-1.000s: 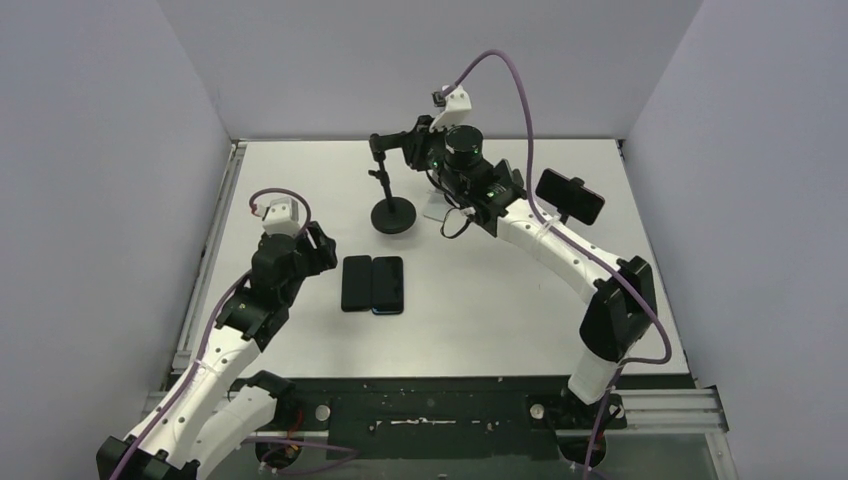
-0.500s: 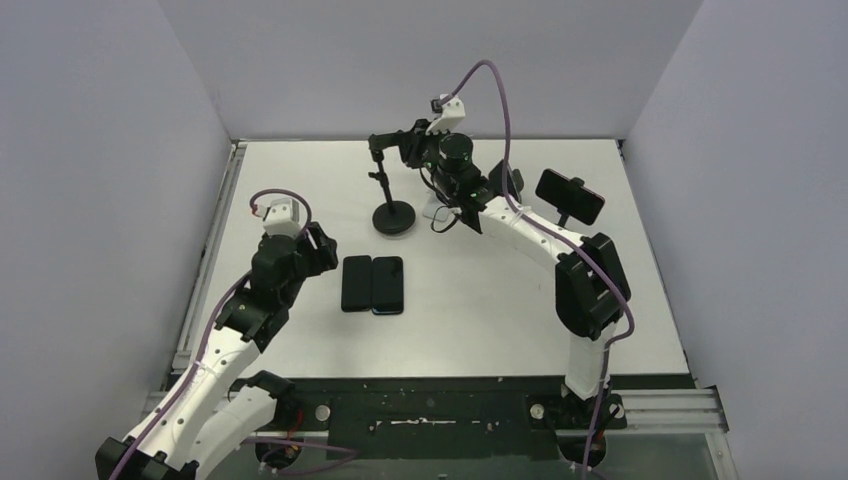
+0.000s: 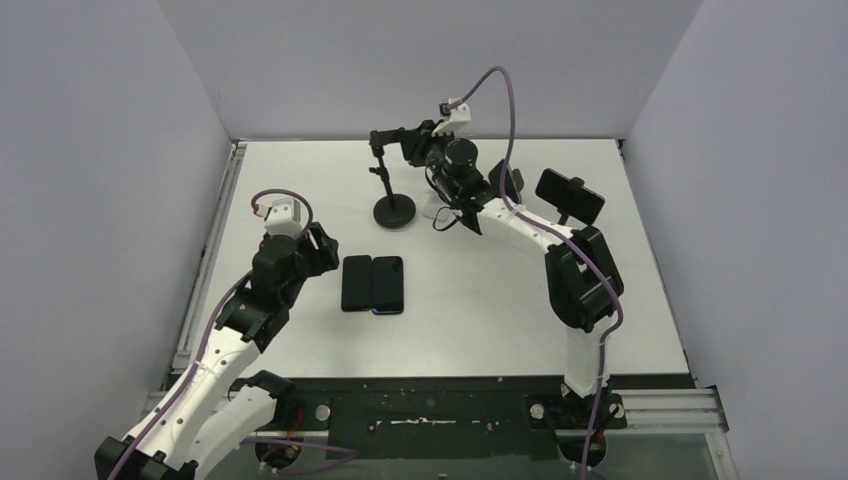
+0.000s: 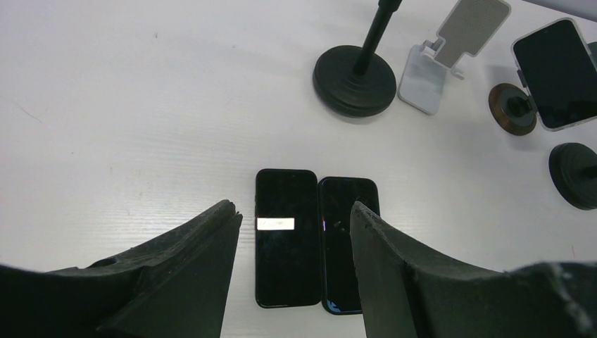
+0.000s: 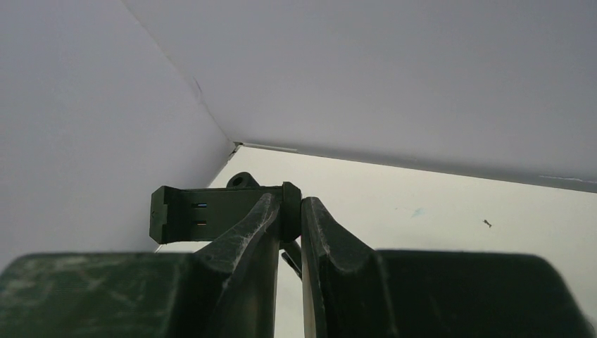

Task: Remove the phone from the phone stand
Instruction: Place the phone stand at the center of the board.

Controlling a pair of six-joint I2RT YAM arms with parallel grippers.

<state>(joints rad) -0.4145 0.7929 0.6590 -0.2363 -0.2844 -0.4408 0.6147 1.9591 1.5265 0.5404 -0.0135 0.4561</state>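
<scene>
- Phone stand: its top clamp pinched between the closed right gripper
- Left gripper fingers apart, above two phones lying side by side

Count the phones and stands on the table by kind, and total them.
Phones: 4
Stands: 4
Total: 8
</scene>
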